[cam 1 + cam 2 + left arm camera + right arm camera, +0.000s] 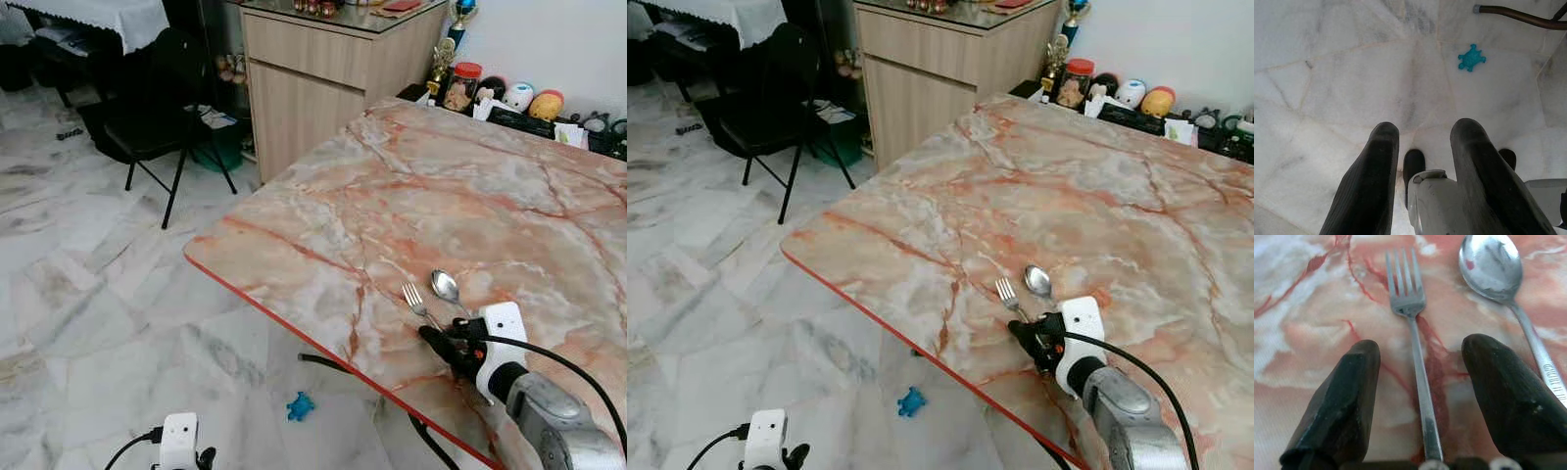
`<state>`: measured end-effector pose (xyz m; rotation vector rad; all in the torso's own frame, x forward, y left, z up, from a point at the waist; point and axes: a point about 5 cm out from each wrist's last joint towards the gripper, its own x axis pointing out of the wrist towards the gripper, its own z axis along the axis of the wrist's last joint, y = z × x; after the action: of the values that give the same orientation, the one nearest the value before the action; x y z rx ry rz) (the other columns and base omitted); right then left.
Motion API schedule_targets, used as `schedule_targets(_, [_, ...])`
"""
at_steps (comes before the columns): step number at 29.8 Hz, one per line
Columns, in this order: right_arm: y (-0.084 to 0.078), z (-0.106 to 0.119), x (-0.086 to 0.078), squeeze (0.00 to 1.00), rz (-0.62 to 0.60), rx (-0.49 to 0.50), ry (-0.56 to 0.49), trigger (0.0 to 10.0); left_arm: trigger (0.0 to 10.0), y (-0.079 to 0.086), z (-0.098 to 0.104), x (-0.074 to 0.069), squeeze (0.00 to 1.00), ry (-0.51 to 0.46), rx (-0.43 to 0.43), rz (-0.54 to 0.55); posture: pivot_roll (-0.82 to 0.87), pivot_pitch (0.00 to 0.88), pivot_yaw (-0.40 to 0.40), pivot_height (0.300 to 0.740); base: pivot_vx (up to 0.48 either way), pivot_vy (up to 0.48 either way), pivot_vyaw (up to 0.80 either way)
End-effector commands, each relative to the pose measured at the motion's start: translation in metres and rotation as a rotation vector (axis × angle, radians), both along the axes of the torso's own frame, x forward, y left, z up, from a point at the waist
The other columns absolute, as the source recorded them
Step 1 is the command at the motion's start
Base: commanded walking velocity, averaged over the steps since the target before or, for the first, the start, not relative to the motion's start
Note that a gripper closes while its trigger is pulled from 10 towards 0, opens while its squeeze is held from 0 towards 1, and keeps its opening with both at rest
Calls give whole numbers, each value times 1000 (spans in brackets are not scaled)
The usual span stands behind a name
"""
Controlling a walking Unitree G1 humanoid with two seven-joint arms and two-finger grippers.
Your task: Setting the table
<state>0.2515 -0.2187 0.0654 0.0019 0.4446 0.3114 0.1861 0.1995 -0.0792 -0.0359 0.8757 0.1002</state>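
Observation:
A silver fork (415, 299) and a silver spoon (448, 288) lie side by side on the pink marble table (411, 196), near its front edge. My right gripper (431, 337) rests low over the fork's handle, open. In the right wrist view the fork (1415, 352) lies between the two black fingers (1337, 416) without either pressing it, and the spoon (1498, 274) sits just outside one finger. My left gripper (1420, 147) hangs open over the floor, holding nothing.
The table's red front edge (294, 328) runs diagonally. Jars and toys (509, 98) line the far side by the wall. A wooden cabinet (313, 78) and a black folding chair (162, 108) stand beyond. A small blue turtle toy (300, 405) lies on the marble floor.

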Motion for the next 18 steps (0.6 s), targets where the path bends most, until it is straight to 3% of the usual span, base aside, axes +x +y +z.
schedule_targets(1, [2,0,2,0,10,-4,-9,10000,10000,1,-4,-7,0,41,1,6,40,24,-25,736,0,0,0])
schedule_targets(2, [4,0,3,0,16,6,-17,8941,10000,1,-4,-7,0,42,2,5,42,25,-25,736,0,0,0])
schedule_targets(3, [5,0,2,0,20,6,-15,7059,10000,1,-4,-7,0,42,2,5,42,25,-25,736,0,0,0])
schedule_targets(4, [6,-1,2,0,22,4,-11,6353,10000,1,-4,-7,0,41,1,5,42,25,-25,736,0,0,0])
schedule_targets(5, [6,-2,2,0,29,-1,-15,4706,10000,1,-4,-7,0,41,1,5,42,25,-25,736,0,0,0])
schedule_targets(6, [6,-2,2,0,33,-4,-18,4706,10000,1,-4,-7,0,41,1,5,40,26,-25,736,0,0,0])
schedule_targets(7, [7,-2,2,0,38,-1,-22,3451,10000,1,-4,-7,0,41,0,4,41,25,-25,736,0,0,0])
schedule_targets(10, [7,-3,2,0,36,-1,-22,2863,10000,0,-4,-7,0,41,-1,3,40,25,-26,736,0,0,0])
schedule_targets(11, [7,-3,2,0,35,0,-21,1843,10000,0,-4,-7,0,41,-2,3,40,25,-26,736,0,0,0])
schedule_targets(13, [7,-4,2,0,35,-5,-17,1020,10000,0,-4,-7,0,41,-3,2,40,26,-26,736,0,0,0])
schedule_targets(14, [7,-4,2,0,36,-9,-16,0,10000,0,-4,-7,0,41,-3,2,40,26,-26,736,0,0,0])
schedule_targets(18, [7,-6,2,0,38,-20,-13,0,10000,-1,-4,-7,0,42,-5,2,42,26,-28,736,0,0,0])
